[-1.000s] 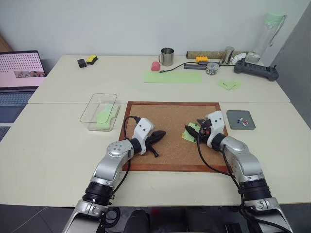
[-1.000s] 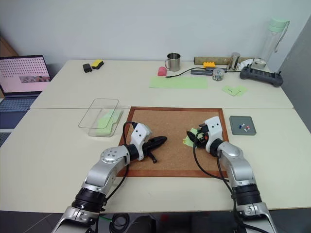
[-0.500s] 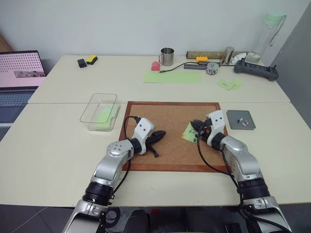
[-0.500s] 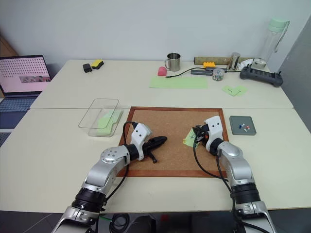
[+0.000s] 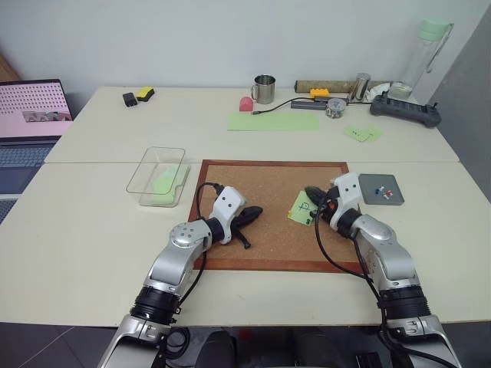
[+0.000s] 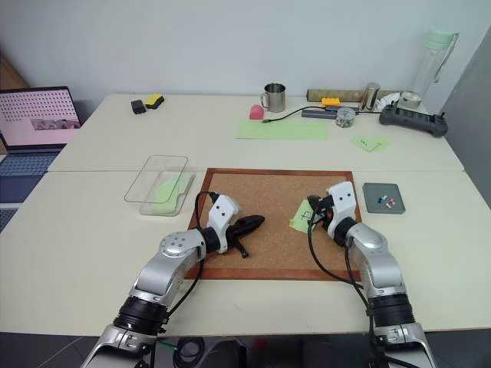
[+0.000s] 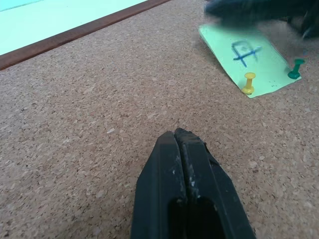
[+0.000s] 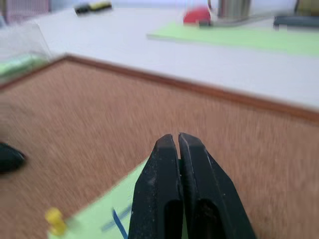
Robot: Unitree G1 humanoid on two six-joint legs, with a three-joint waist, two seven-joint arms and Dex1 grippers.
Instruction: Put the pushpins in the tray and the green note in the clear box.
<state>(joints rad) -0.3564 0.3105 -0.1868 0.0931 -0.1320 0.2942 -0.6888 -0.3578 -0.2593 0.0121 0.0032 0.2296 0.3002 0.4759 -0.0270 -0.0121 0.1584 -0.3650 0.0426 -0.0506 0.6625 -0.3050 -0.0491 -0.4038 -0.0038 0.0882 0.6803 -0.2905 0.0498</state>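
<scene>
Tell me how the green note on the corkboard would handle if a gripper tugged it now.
The green note looks like thin paper, so probably floppy and very light. A yellow pin and a green pin hold one edge to the corkboard, so tugging would likely tear it rather than free it.

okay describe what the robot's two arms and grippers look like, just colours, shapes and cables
Both arms are silver-grey metal segments with black ribbed cuffs near the body. Each wrist carries a white boxy housing, with a black cable looping from it back along the forearm. The left gripper and the right gripper each have two tapered matte-black fingers, lightly scuffed with pale specks.
</scene>
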